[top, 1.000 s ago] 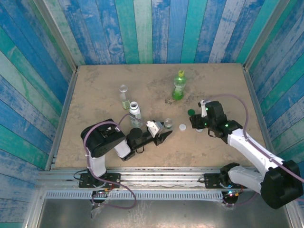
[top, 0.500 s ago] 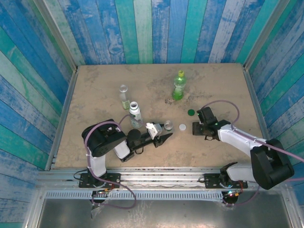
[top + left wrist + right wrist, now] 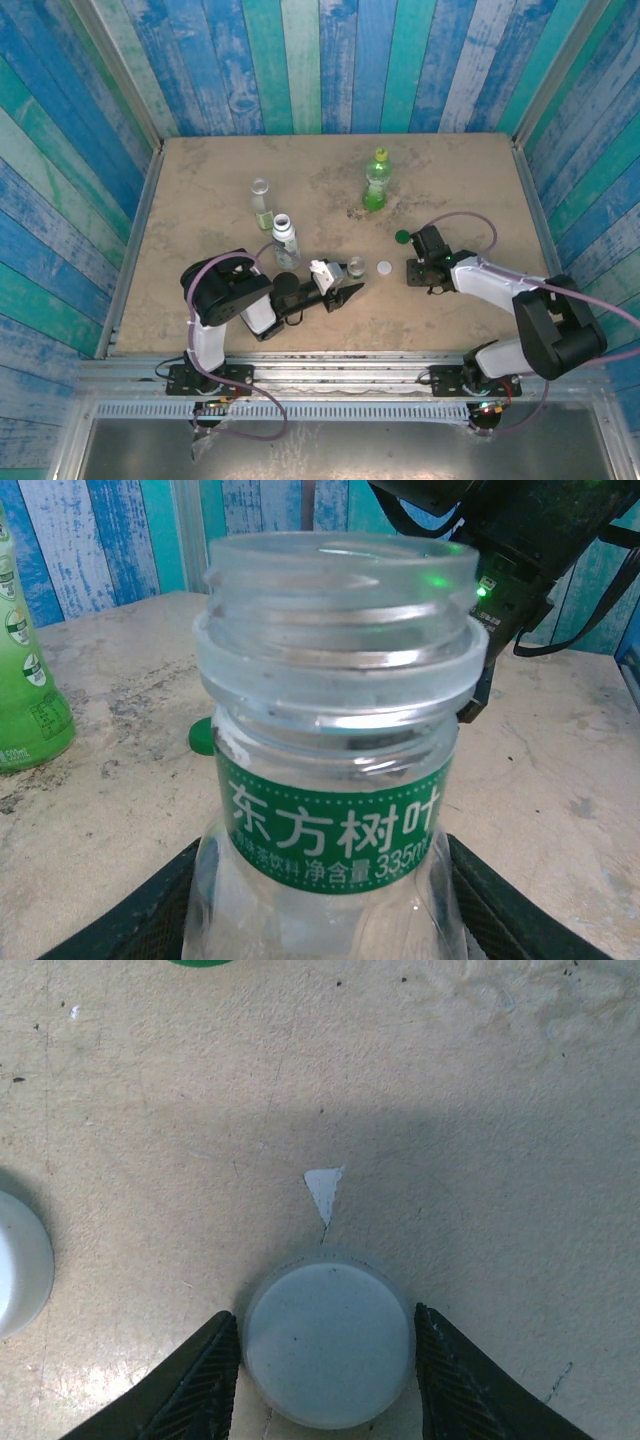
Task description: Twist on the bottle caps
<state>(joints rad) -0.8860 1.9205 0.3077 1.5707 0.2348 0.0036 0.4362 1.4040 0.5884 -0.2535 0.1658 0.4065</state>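
Note:
My left gripper (image 3: 348,282) is shut on a clear bottle (image 3: 330,780) with a green label, which stands upright with its neck open; its dark fingers (image 3: 130,920) press both sides of the body. Low over the table, my right gripper (image 3: 328,1360) is closing its pads on both sides of a white cap (image 3: 328,1345), which lies flat. A second white cap (image 3: 385,267) lies between the two grippers. A dark green cap (image 3: 402,237) lies just behind my right gripper (image 3: 415,272).
A green bottle (image 3: 377,182) with a yellow-green cap on it stands at the back. A white-labelled bottle (image 3: 284,238) and another clear bottle (image 3: 261,203) stand behind my left arm. Plank walls close in the table on three sides.
My right gripper has come down to the table and closed in around the white cap. The left gripper and its bottle have stayed put.

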